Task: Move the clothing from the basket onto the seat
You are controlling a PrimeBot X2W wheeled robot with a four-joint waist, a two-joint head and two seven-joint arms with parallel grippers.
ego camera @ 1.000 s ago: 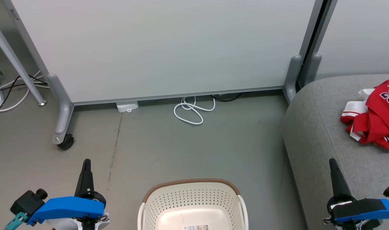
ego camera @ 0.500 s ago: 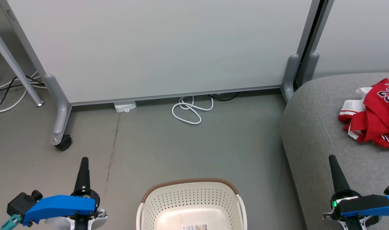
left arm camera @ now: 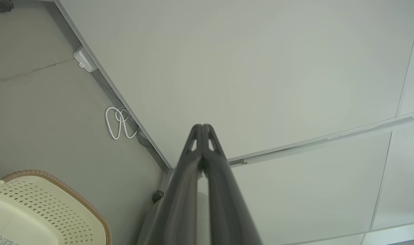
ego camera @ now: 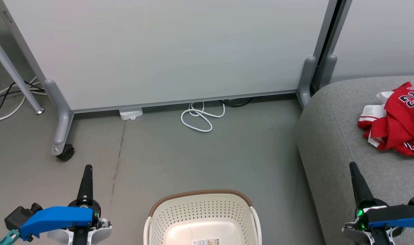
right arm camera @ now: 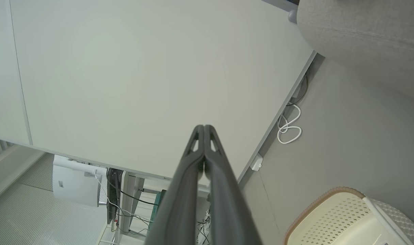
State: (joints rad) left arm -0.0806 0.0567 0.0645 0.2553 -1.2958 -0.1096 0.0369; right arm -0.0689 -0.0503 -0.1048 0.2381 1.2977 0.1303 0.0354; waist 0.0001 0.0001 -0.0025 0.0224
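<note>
The red clothing (ego camera: 397,122) with the number 23 lies crumpled on the grey seat (ego camera: 332,143) at the right edge of the head view. The cream basket (ego camera: 200,217) with a brown rim stands on the floor at bottom centre, with nothing but a label inside; it also shows as basket (left arm camera: 40,207) and basket (right arm camera: 346,217). My left gripper (ego camera: 88,169) is shut, left of the basket, holding nothing. My right gripper (ego camera: 352,165) is shut over the seat's near edge, below the clothing and apart from it. Each wrist view shows its gripper (left arm camera: 202,126) and gripper (right arm camera: 204,127) with the fingers pressed together.
A pale partition panel (ego camera: 166,51) on grey wheeled feet (ego camera: 62,149) stands behind the floor. A coiled white cable (ego camera: 200,117) and a white power box (ego camera: 130,113) lie at its base. More cables (ego camera: 10,98) trail at the far left.
The whole head view has shifted slightly, so the camera has moved. Both grippers stay shut and sit a little higher in the picture. The clothing and basket have not moved.
</note>
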